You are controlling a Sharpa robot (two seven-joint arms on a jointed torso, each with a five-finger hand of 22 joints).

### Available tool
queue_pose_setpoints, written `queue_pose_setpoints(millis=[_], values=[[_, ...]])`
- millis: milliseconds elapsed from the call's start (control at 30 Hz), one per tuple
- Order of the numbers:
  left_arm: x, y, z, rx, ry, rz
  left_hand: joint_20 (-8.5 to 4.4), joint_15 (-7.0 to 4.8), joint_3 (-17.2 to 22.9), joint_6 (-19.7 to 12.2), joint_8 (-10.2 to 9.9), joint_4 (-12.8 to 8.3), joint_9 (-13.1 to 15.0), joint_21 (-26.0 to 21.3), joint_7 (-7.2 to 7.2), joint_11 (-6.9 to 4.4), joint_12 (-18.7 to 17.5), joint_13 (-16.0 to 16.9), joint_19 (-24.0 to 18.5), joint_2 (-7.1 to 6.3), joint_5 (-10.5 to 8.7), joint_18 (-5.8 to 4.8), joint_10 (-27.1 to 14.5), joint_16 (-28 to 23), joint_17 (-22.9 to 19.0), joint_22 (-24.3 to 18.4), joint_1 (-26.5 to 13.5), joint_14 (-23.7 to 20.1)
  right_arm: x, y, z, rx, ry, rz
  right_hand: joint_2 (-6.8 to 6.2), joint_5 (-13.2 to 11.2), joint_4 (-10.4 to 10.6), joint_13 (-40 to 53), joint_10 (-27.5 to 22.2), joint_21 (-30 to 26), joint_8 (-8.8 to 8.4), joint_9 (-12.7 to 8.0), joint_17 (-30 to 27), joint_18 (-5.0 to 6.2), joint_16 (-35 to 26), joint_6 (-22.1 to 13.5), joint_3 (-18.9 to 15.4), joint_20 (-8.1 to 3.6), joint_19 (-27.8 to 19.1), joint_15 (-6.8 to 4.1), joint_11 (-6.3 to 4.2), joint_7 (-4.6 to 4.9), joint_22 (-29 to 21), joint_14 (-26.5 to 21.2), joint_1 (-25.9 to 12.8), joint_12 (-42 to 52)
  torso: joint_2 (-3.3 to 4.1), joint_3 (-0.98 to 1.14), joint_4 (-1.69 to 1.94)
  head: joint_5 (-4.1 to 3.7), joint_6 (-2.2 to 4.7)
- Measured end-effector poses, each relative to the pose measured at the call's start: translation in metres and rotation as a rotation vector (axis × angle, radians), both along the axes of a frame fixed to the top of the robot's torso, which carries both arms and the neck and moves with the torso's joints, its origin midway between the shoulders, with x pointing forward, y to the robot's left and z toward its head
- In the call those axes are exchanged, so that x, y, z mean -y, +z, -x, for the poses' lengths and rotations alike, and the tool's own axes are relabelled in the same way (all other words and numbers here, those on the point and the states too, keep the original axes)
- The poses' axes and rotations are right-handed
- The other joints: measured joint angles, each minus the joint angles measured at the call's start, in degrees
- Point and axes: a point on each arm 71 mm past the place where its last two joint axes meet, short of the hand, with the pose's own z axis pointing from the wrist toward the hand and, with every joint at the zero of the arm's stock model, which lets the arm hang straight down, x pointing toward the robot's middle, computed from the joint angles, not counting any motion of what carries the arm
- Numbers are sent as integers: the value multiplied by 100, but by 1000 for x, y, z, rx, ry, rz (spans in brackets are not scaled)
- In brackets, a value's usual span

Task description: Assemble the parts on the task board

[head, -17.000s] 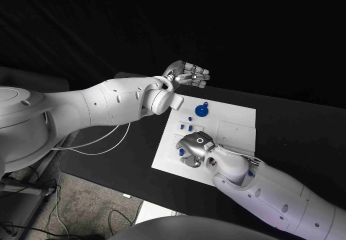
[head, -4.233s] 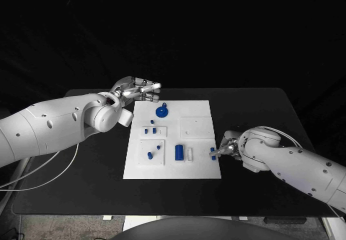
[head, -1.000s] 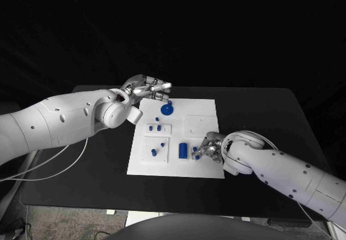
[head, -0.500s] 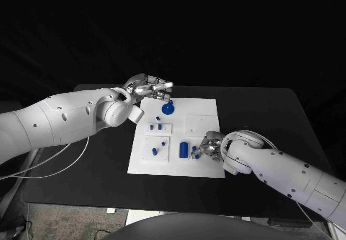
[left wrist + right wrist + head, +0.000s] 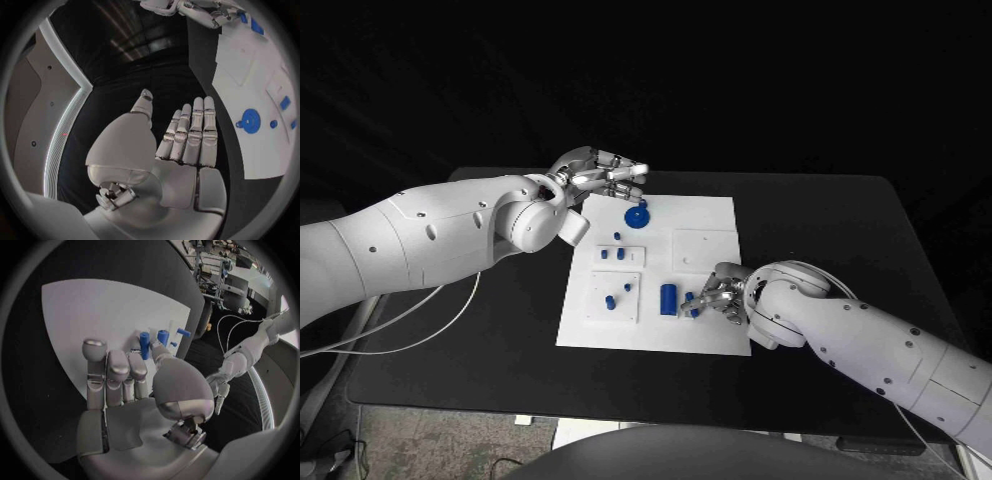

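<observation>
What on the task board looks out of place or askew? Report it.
Nothing looks damaged or spilled. The task board lies flat on the black table. The right hand pinches a small blue peg over the board; the left hand hovers at its far corner, holding nothing.

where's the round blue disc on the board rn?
In the head view, the round blue disc lies at the far end of the white board, on its left side, just in front of the left hand, which isn't touching it.

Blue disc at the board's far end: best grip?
Probably pinch the blue disc across its rim, coming from straight above with the left hand, which hovers beside it. It lies flat on the task board, so there is little side wall; avoid the small lug on its edge.
</observation>
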Motion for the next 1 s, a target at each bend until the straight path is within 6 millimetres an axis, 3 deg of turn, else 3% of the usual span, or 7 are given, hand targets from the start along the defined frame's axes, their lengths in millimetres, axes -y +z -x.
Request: queue_pose_setpoints(millis=[233,567,833,1000], values=[[0,0,0,0,0,-1,0,0,0,0,0,0,0,0,0,0,0,0,0,0,0,0,0,0,0,0,0,0,0,-1,0,-3,-2,-2,-80,-113,346,-28,-19,-34,1,-19,5,0,-43,-37,-218,0,0,0,64,37,-7,0,-80,-39,-1,0,0,-4,1],[-1,0,0,-3,1,-6,0,0,0,0,0,0,0,0,0,21,0,0,0,0,0,0,-21,0,0,1,0,0,1,-1,0,-10,-8,-14,-73,-101,446,-32,-20,-35,1,-19,5,-1,-43,-40,-207,0,0,0,64,40,-9,0,-163,-39,-1,0,0,-5,4],[-2,-1,0,-5,3,-9,0,0,12,0,0,-12,0,0,0,21,0,0,0,0,0,0,-21,0,0,1,0,0,3,-2,1,-10,-10,-24,-68,-57,369,-31,-20,-35,0,-7,5,-1,-50,-40,-131,0,0,1,64,40,-8,0,-159,-39,-2,4,3,-20,10],[-2,-1,0,-7,3,-10,0,0,19,0,0,-19,0,0,0,21,0,0,0,0,0,0,-21,0,0,1,0,0,4,-2,1,-9,-12,-29,26,42,46,-32,-20,-35,-1,-14,5,-2,-65,-41,92,0,0,1,64,40,-15,0,28,-39,-2,3,2,-29,14]])
